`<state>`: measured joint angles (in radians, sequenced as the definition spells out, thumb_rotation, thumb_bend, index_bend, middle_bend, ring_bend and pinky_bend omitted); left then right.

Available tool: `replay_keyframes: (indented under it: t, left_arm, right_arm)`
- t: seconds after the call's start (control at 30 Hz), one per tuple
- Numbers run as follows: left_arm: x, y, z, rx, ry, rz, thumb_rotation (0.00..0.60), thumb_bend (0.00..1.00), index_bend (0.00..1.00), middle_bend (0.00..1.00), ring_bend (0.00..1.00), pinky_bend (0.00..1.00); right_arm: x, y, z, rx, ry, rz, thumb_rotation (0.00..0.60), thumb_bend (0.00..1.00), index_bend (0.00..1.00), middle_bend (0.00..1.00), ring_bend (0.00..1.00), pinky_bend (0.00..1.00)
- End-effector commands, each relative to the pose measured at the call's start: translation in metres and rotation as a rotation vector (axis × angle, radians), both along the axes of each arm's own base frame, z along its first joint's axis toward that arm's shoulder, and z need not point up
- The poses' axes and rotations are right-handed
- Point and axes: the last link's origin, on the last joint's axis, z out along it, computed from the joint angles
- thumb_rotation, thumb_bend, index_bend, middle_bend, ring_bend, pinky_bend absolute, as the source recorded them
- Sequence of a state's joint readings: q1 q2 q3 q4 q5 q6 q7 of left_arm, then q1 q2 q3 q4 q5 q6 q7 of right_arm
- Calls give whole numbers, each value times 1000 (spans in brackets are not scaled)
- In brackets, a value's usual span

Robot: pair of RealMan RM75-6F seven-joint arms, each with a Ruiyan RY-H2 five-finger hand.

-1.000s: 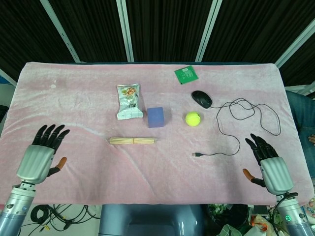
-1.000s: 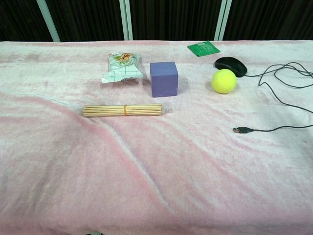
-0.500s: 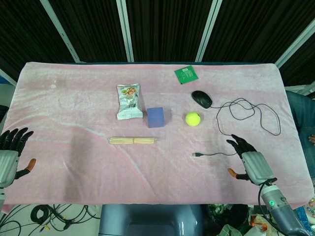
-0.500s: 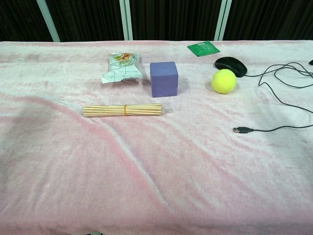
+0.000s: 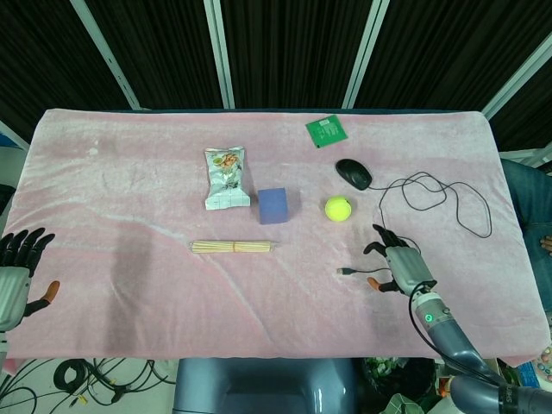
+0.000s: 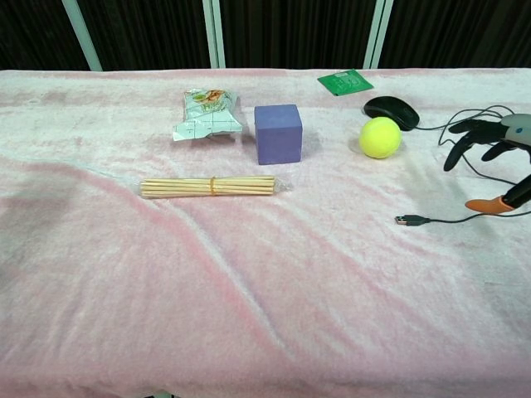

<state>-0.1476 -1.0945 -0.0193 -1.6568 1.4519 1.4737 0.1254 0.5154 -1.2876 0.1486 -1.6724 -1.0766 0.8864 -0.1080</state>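
change: right hand (image 5: pixel 398 266) has slid inward from the table's right edge toward the cable; left hand (image 5: pixel 15 278) pulled back to the left edge.
right hand: fingers spread, holding nothing, hovering just right of the black USB cable's plug end (image 5: pixel 346 272).
left hand: fingers apart, empty, well apart from the plug.
step tip: lower thumb and a finger to either side of the thin cord just behind the plug; pinch gently, avoid dragging cloth.
cable: thin, black, loose loops running right of the plug up to black computer mouse (image 5: pixel 354 173); metal plug tip.
nearby: yellow tennis ball (image 5: pixel 337 208) beyond the plug.
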Motion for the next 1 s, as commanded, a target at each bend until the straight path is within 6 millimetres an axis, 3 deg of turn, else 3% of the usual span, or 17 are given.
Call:
replay_keyframes:
  t: [0.03, 0.6, 1.0]
  left_arm:
    - [0, 0, 0, -1, 3, 3, 600, 333, 123, 66, 0, 0]
    - [-2, 3, 0, 9, 14, 17, 600, 333, 123, 65, 0, 0]
    - [-3, 3, 0, 14, 15, 17, 600, 333, 123, 65, 0, 0]
  right_arm:
    - [3, -5, -9, 12, 7, 2, 600, 206, 384, 0, 39, 163]
    - [16, -9, -46, 47, 16, -8, 600, 255, 457, 0, 38, 163]
    - [15, -15, -55, 55, 26, -32, 600, 277, 482, 0, 38, 163]
